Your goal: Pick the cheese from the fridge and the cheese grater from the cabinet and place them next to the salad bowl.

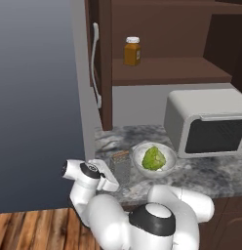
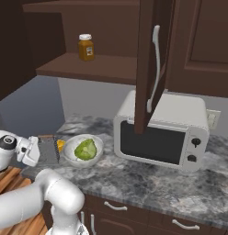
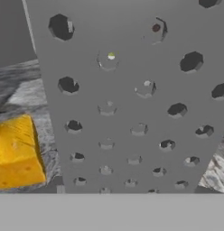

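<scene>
The grey metal box grater (image 1: 121, 167) with punched holes stands upright on the mottled grey stone bench (image 1: 211, 173), directly in front of the tool (image 1: 111, 177), so close that its perforated face (image 3: 132, 99) spans most of the hand view. Whether the tool's fingers are apart or pressed on the grater cannot be told, since they are hidden. The small yellow-orange cheese wedge (image 3: 16, 151) lies on the bench just beside the grater, partly behind it from the tool. Beyond the grater, next to it, sits the round pale whitish salad bowl (image 1: 140, 163) holding a lump of green lettuce (image 1: 154, 158). Farther from the tool stands a white microwave oven (image 2: 162, 131). Above, the dark brown wooden wall cabinet (image 1: 167, 73) hangs open, an amber jar with a white lid (image 1: 132, 51) on its shelf.
</scene>
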